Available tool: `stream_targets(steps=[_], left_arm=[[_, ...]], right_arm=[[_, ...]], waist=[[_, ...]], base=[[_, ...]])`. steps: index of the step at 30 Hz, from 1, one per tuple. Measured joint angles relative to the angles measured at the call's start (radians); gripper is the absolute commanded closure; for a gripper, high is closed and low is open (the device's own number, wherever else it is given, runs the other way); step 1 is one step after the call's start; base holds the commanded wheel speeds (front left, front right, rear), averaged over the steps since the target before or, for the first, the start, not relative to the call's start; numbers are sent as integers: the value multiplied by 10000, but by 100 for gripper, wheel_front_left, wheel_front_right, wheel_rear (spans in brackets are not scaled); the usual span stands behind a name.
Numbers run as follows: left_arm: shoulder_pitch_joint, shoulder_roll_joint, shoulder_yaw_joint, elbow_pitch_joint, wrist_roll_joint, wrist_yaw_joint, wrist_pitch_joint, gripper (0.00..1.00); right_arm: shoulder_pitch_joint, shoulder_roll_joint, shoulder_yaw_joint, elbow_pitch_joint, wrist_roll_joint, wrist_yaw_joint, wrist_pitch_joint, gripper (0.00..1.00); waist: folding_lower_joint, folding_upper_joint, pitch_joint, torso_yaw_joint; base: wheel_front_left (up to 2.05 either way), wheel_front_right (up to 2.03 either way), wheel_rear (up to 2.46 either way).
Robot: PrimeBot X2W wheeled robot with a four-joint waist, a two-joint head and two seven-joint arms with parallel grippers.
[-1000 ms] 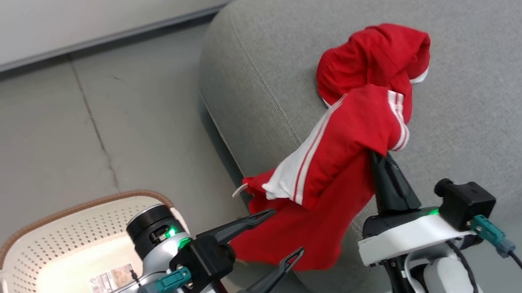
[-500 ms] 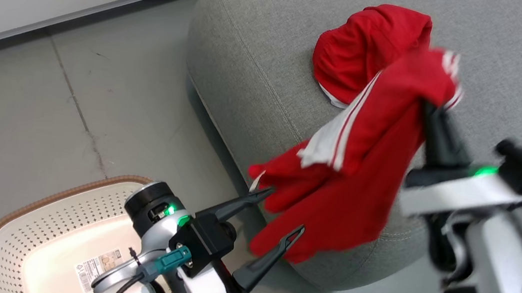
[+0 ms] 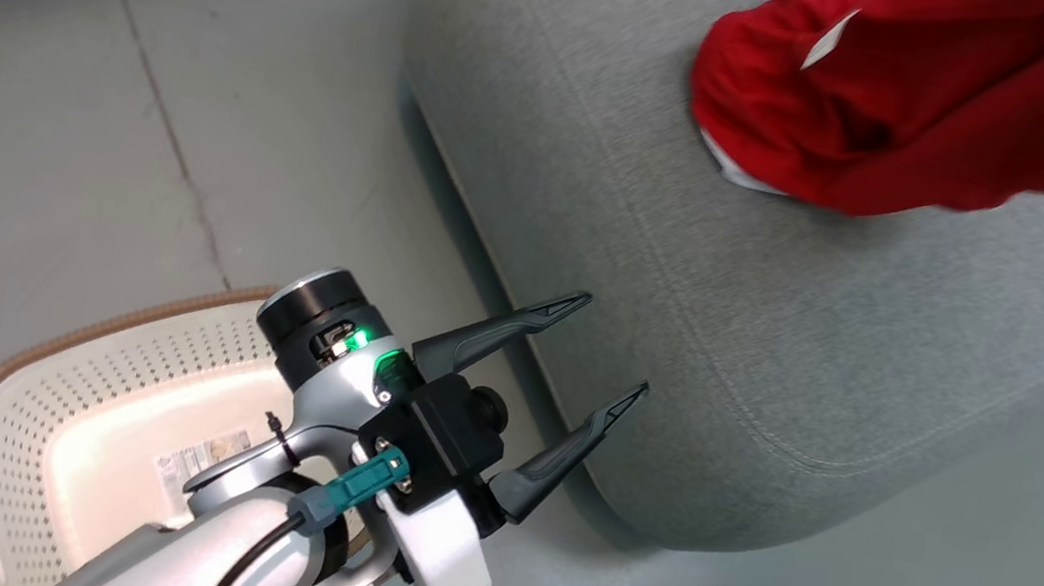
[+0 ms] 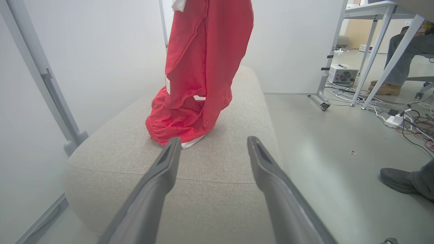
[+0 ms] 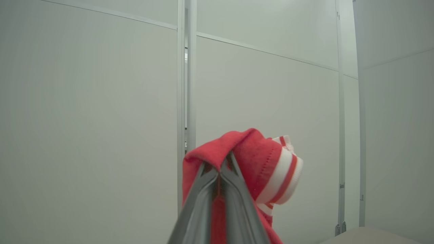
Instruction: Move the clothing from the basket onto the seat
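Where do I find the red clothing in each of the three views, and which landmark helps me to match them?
Head view: clothing at the upper right, over the seat.
Left wrist view: clothing at top centre, hanging down to the seat.
Right wrist view: clothing at bottom centre, pinched in the shut right tool.
Shared landmark: the grey seat, seen in the head and left wrist views.

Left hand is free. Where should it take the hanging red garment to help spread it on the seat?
Probably the free vertical edge by the white tag, midway down the garment: it hangs straight and clear of the heap on the seat. Come in level from the seat's near end, open left hand straight ahead; the right hand pinches its top.
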Motion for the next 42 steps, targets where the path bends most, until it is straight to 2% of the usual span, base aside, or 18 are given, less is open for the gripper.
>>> stream_targets(steps=[7, 10, 16, 21, 22, 23, 24, 34, 42], left_arm=[[-620, -19, -161, -113, 261, -113, 280, 0], [-912, 61, -240, -192, 362, -171, 456, 0], [-1228, 163, -272, -270, 504, -203, 589, 0], [-1268, 203, -288, -265, 516, -201, 614, 0], [-1269, 215, -286, -267, 516, -201, 614, 0], [-1275, 228, -280, -257, 516, -199, 614, 0], [-1282, 228, -282, -249, 516, -198, 612, 0], [-1113, 109, -155, 150, 295, 86, 15, 0], [-360, -265, 94, 681, -86, 662, -928, 0]], right_arm=[[-879, -543, -316, 734, -38, 0, -8, 100], [-842, -619, -426, 1628, -251, 0, -21, 100], [-568, -433, -788, 3078, -397, 0, -25, 100], [-124, -186, -1691, 4556, -585, 2, -23, 100], [-55, -130, -1831, 4763, -660, 0, -23, 76], [-31, -84, -1937, 4826, -731, 0, -23, 32], [-46, -50, -2075, 4842, -752, 0, -25, 0], [839, 67, -2092, 4479, -1465, 0, -23, 0], [2484, 215, -1967, 3001, -1728, 0, -25, 0]], waist=[[0, 0, 965, 528], [0, 0, 1619, 798], [0, 0, 2405, 1092], [0, 0, 2886, 1341], [0, 0, 2927, 1378], [0, 0, 2956, 1401], [1, 0, 2961, 1410], [0, 0, 2155, 1345], [0, 0, 981, 1554]], base=[[0, 0, 0], [0, 0, 0], [0, 0, 0], [0, 0, 0], [0, 0, 0], [0, 0, 0], [0, 0, 0], [0, 0, 0], [0, 0, 0]])
